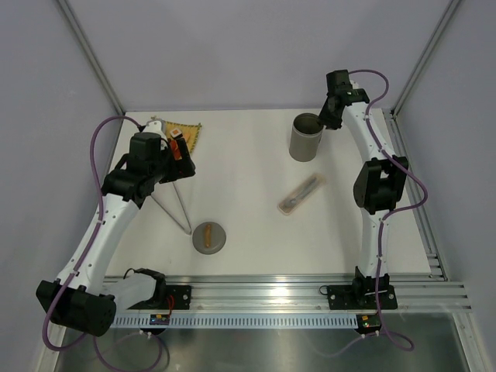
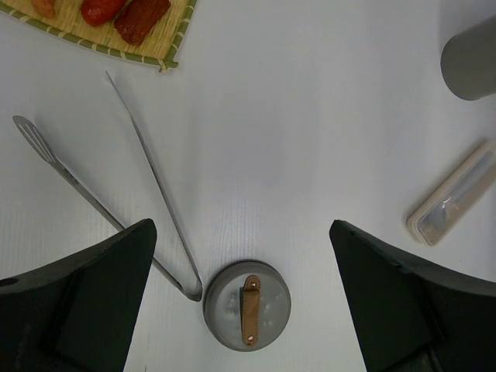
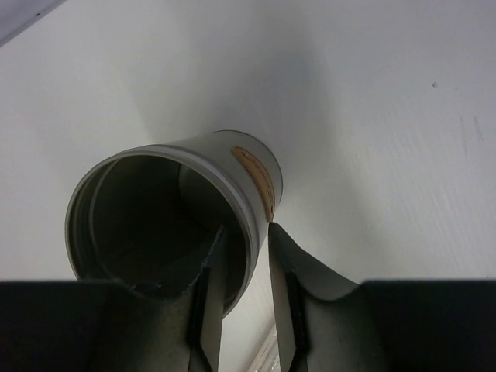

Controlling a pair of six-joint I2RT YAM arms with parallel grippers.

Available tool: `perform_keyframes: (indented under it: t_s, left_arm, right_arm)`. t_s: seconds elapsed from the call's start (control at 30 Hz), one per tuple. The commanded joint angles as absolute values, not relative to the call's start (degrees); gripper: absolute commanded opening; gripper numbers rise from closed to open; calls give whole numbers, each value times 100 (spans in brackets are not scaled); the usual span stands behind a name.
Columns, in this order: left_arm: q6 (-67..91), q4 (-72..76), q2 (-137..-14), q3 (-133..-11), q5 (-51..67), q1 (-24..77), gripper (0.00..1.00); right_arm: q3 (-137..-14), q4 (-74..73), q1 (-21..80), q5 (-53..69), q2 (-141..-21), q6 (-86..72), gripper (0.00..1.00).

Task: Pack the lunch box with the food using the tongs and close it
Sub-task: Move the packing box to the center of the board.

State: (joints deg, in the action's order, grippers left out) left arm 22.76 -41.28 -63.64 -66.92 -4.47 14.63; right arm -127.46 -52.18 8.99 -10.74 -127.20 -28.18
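Observation:
The lunch box stands upright and uncovered at the back right, grey and hollow. My right gripper is closing on its rim, one finger inside the wall and one outside. The tongs lie on the table as a narrow V, their joined end next to the round lid. The food, red and orange pieces, sits on the yellow woven mat at the back left. My left gripper hangs open above the tongs and lid, holding nothing.
The grey lid with a brown handle lies flat near the front. A pale oblong cutlery case lies aslant between the lid and the lunch box. Walls and frame posts bound the table at the back and sides.

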Motion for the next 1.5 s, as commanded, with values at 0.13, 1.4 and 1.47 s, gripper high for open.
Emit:
perform_keyframes:
  t_s: [0.13,1.4,1.47]
  left_arm:
    - [2347,-4061,-6275,-6609,-360,1459,99]
    - [2505,-4596,-6951,-7215,-308,828,99]
    - [2426,-4675,-7162,-7408,-229,677,99]
  right_arm:
    - [-12665,-5203,941,-703,-12595,-2698,22]
    - [-13236,-5854,2892,-1486,-12744,-2021,10]
    - [-13280,-5862,2927,-1345,-12788,-2074,17]
